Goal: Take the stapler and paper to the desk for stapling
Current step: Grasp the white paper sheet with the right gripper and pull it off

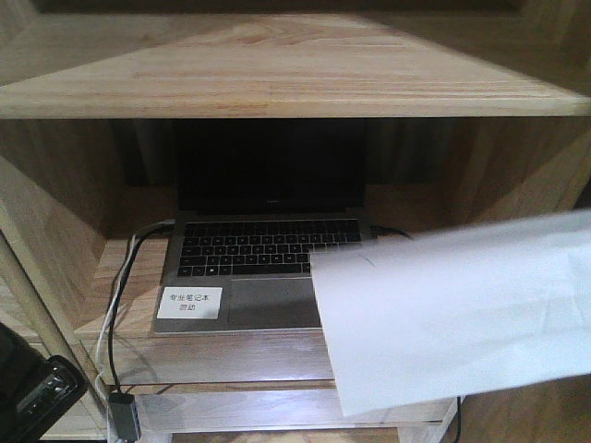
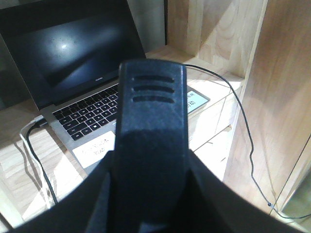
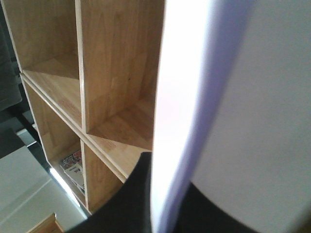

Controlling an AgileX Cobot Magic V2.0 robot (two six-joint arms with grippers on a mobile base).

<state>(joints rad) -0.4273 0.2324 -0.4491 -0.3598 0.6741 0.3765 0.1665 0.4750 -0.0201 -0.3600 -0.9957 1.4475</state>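
Paper (image 1: 452,314) hangs at lower right of the front frame, pinched in my right hand (image 3: 160,213), overlapping the laptop (image 1: 259,249). My left hand (image 1: 37,392), lower left: grip unclear. I'd carry level, slowly, so the paper neither folds nor slips.

The front view is dim, the laptop screen (image 1: 268,166) black in shadow, while the paper (image 1: 462,314) glares blurred at four o'clock.
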